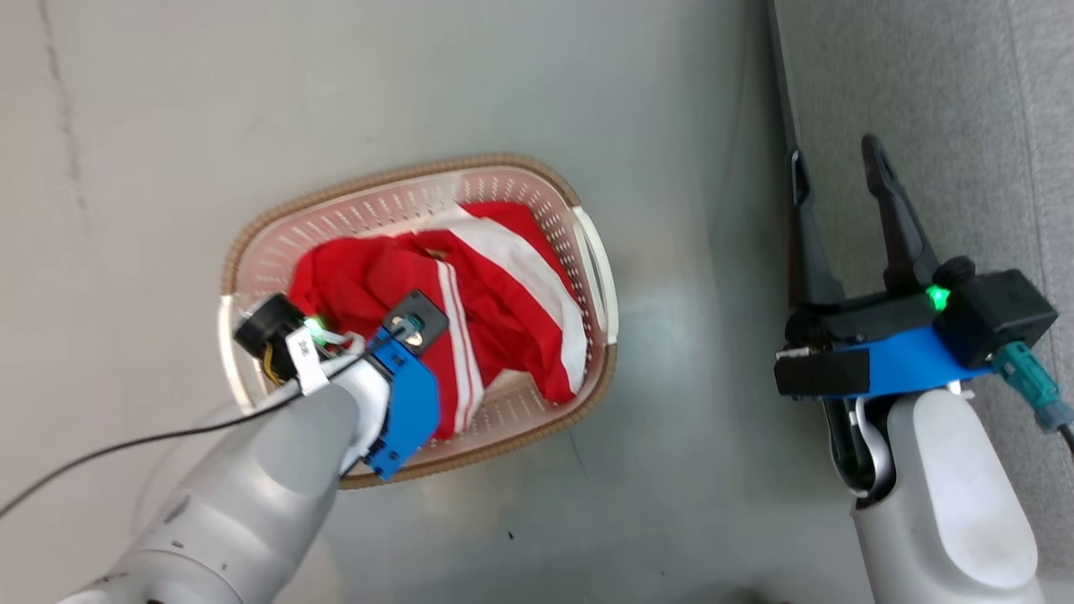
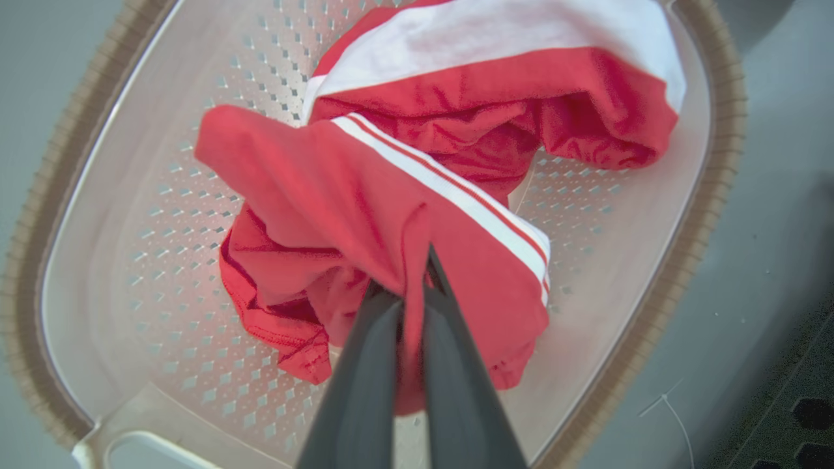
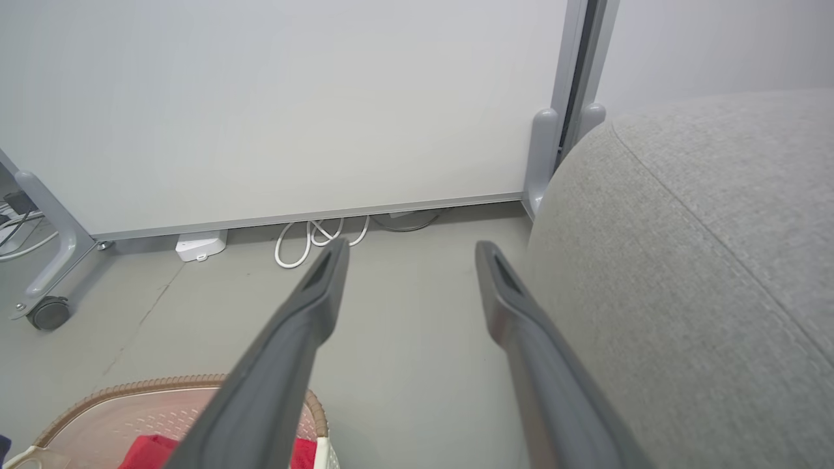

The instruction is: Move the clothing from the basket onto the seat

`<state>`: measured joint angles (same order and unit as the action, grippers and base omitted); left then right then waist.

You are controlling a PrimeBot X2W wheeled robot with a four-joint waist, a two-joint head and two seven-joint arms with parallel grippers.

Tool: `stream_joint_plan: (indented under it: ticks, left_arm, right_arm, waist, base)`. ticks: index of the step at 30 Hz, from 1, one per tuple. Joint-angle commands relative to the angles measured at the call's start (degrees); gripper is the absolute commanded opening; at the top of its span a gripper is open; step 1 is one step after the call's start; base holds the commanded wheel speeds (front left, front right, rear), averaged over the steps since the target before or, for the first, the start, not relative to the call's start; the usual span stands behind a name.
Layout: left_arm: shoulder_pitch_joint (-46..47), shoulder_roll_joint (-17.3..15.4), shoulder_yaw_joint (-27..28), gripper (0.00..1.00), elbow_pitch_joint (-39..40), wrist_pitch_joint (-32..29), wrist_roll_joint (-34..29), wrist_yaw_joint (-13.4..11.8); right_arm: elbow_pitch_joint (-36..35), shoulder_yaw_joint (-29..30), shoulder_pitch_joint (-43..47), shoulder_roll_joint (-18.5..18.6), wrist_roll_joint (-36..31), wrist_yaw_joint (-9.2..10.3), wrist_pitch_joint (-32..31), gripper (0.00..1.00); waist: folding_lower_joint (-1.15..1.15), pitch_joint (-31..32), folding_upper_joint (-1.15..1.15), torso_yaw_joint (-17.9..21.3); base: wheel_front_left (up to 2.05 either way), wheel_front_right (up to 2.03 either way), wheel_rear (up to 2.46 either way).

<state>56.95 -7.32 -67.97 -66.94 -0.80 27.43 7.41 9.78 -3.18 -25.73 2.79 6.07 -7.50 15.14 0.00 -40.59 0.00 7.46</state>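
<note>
Left claw (image 2: 417, 273): pressed together on a fold of the red clothing (image 2: 339, 208), down inside the basket (image 1: 403, 176).
Right claw (image 1: 835, 159): fingers wide apart, holding nothing, poised at the seat's near edge.
Clothing: we see striped red garments heaped in the basket, one draped over another.
Basket: on the floor (image 1: 419, 84), near the seat (image 1: 923, 101) but apart from it.
Seat: grey cushion, bare where we can see it.
Risk: we judge the pinch narrow. The fold could slide free on the lift, or a tangled second garment could trail and drop onto the floor short of the seat. Snagged cloth might tip the basket.
</note>
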Motion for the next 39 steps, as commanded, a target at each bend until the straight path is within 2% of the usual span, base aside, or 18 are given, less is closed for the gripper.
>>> stream_joint_plan:
  ticks: [1,11,21,30,39]
  left_arm:
    - [-1.0,0.2,-0.5,0.00,0.8,0.8,0.8,0.1]
    - [-4.4,1.7,-2.6,0.00,7.6,5.4,10.2,0.1]
    - [-4.6,2.3,-2.4,0.00,12.6,10.7,17.4,0.1]
    - [-1.4,1.1,1.7,0.00,15.9,14.6,21.2,0.1]
    - [1.3,-0.3,6.7,0.00,22.5,15.6,22.9,-2.2]
  right_arm:
    - [0.3,0.3,1.1,0.2,-0.4,0.02,0.0,1.00]
    - [2.2,1.8,5.4,0.2,-2.8,0.02,0.0,1.00]
    - [3.8,1.9,9.2,0.2,-3.2,0.02,0.0,1.00]
    - [5.2,1.8,12.7,0.2,-2.7,0.02,0.0,1.00]
    - [5.8,2.0,16.5,0.2,-2.0,0.02,0.0,1.00]
  waist:
    - [0.00,2.7,0.00,-1.4]
    - [0.00,11.9,0.00,-4.8]
    - [0.00,20.4,0.00,-7.2]
    - [0.00,27.0,0.00,-8.0]
    - [0.00,32.1,0.00,-8.5]
  base:
    - [0.00,0.00,0.00]
    - [0.00,0.00,0.00]
    - [0.00,0.00,0.00]
    - [0.00,0.00,0.00]
    - [0.00,0.00,0.00]
